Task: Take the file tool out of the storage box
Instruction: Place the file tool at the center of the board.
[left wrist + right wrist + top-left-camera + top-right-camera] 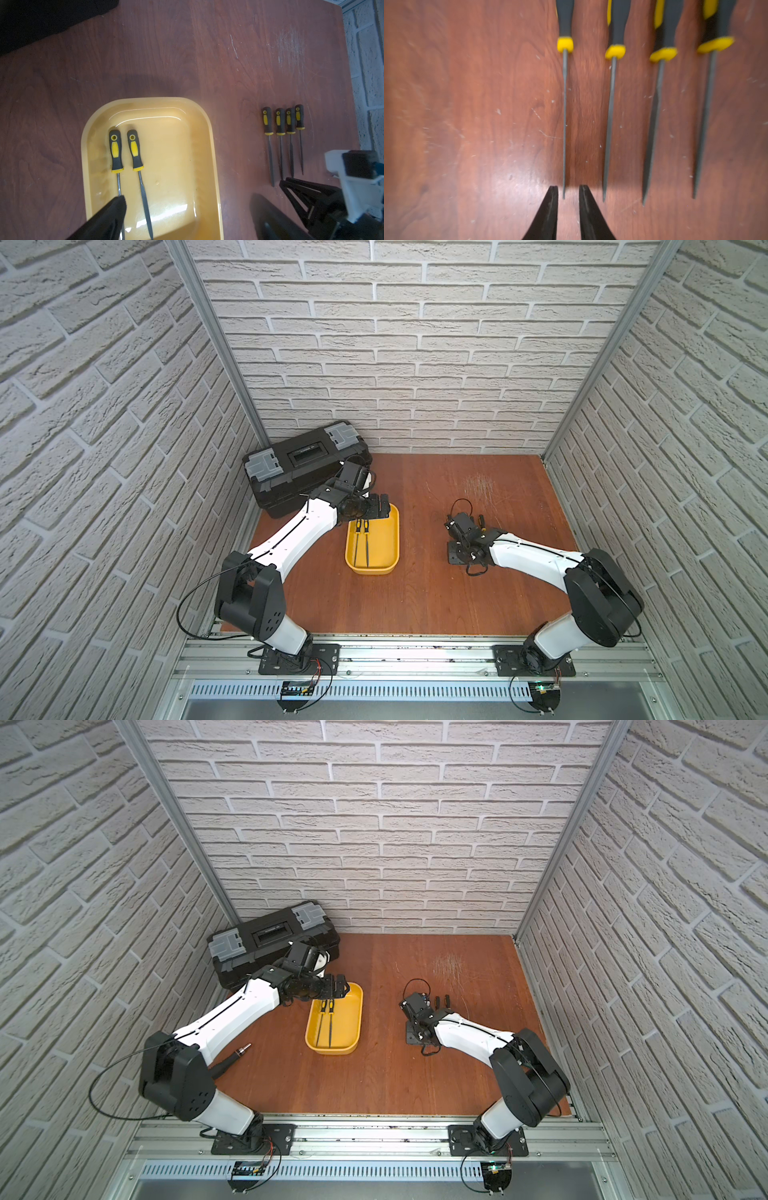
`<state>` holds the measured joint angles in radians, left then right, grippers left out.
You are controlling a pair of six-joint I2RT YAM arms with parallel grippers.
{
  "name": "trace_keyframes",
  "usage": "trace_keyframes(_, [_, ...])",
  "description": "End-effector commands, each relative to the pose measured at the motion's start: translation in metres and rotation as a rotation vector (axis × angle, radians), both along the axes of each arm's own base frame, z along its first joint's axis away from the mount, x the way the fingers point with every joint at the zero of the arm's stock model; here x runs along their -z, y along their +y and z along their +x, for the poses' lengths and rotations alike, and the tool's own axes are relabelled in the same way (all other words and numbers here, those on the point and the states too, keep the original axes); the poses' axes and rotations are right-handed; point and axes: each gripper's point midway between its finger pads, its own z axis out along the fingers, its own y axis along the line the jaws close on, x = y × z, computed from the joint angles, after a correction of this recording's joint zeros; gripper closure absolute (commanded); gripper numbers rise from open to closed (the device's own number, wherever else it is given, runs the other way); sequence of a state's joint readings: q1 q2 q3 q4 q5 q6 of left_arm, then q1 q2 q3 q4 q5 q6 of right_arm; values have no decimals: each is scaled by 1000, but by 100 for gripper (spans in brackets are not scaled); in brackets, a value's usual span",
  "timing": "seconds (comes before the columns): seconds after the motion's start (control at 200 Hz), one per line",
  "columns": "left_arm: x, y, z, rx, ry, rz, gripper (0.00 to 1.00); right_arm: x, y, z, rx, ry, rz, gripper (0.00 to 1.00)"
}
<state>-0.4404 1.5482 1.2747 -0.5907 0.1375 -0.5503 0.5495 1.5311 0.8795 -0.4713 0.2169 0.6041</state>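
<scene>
Now, on the table [415,593] the storage box [384,539] holds two files [135,149]. The left gripper [383,509] hangs wide open, empty, over them; lower it astride one handle [116,149]. The right gripper [568,191], slightly parted, grips nothing; a laid file [564,124] lies between.

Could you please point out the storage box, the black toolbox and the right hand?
storage box [380,541], in a top view, its bare floor
black toolbox [309,454], in a top view, its lid
right hand [568,188], right wrist view, midway between fingertips
</scene>
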Motion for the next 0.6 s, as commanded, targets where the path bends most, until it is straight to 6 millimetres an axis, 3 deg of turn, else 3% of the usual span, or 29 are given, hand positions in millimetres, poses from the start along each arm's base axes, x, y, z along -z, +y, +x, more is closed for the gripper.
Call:
trace_keyframes(0.0, [-4, -1, 6, 3, -18, 19, 2, -38, -5, 9, -12, -81, -10, 77])
trace_keyframes(0.255, [19, 12, 11, -23, 14, 122, 2, -105, 2, 19, -84, -243, 89, 70])
trace_keyframes(0.495, [40, 23, 16, -40, 55, 238, 6, -142, 18, 13, -196, -326, 189, 63])
trace_keyframes(0.545, [46, 23, 18, -41, 65, 249, 10, -147, 21, 11, -223, -340, 208, 61])
trace_keyframes(0.595, [52, 23, 20, -43, 75, 260, 13, -152, 25, 8, -247, -358, 232, 49])
